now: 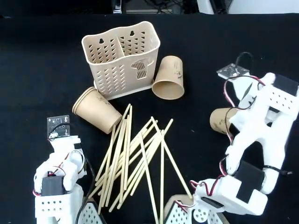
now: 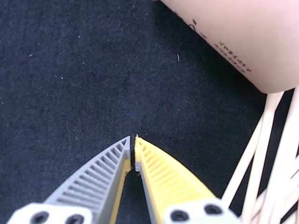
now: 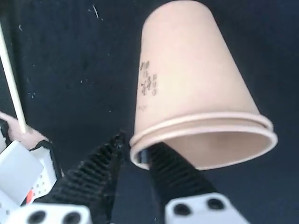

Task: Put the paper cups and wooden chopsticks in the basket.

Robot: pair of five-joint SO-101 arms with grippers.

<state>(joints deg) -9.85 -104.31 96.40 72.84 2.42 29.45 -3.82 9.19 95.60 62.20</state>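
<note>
The beige slotted basket (image 1: 122,58) stands at the back centre of the black table. One paper cup (image 1: 168,78) lies on its side right of the basket, and a stacked pair of cups (image 1: 96,109) lies left of it. Several wooden chopsticks (image 1: 135,161) are strewn across the middle. My right gripper (image 3: 135,145) is shut on the rim of another stacked pair of paper cups (image 3: 187,93), one finger inside and one outside; this held pair (image 1: 220,120) is at the right. My left gripper (image 2: 134,139) is shut and empty over bare cloth, short of the stacked cups (image 2: 233,32).
Both arm bases (image 1: 56,196) stand along the front edge, with the chopstick ends reaching between them. Red wires (image 1: 227,100) loop around the right arm. Open black cloth lies at the far left and back right.
</note>
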